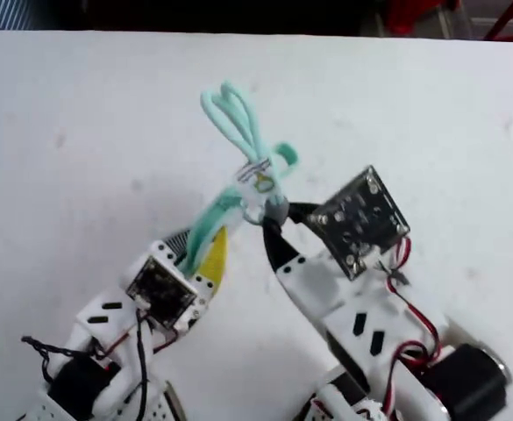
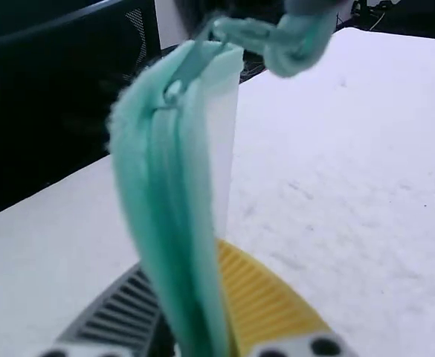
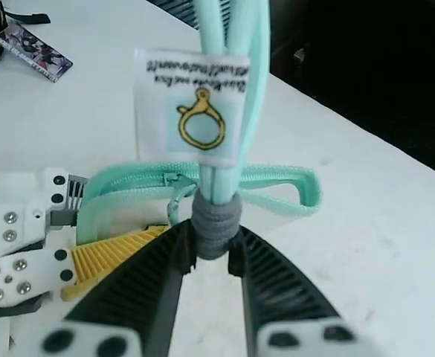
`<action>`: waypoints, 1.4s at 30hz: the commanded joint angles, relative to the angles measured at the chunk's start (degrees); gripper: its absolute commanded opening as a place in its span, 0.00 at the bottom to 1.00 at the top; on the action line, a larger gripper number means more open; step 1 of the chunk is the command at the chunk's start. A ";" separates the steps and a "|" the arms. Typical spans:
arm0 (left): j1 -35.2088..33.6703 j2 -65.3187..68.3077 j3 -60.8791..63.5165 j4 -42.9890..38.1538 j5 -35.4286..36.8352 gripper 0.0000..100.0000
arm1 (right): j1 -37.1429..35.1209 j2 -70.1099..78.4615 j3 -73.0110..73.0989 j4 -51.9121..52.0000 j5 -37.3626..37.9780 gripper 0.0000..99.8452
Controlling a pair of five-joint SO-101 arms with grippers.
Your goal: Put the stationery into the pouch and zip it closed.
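A mint-green pouch [image 1: 205, 224] is held off the white table, its lower end pinched between the grey and yellow fingers [image 2: 262, 305] of my left gripper [image 1: 202, 254]. The zip runs up the pouch [image 2: 176, 201] to a small pull [image 2: 174, 91] at the far end. A mint cord with long loops [image 1: 234, 118] and a white tag [image 3: 191, 108] hangs from that end. My right gripper [image 3: 213, 245] has its black fingers shut on the grey wrap [image 3: 215, 219] binding the cord. What is inside the pouch is hidden.
The white table [image 1: 431, 123] spreads wide around both arms, and its far edge meets a dark area. A small printed card [image 3: 35, 48] lies further off on the table. The left arm's white wrist [image 3: 16, 245] is close beside the right gripper.
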 commanded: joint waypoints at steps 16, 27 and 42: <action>-3.38 -0.66 -7.12 4.57 3.60 0.16 | -9.01 0.75 3.52 -15.87 -3.78 0.02; -5.05 -0.66 -13.98 11.16 5.98 0.13 | -8.92 0.84 3.60 -16.04 -3.96 0.02; -4.97 -0.66 -10.64 10.55 5.89 0.02 | 2.42 0.84 16.44 -33.98 -4.31 0.02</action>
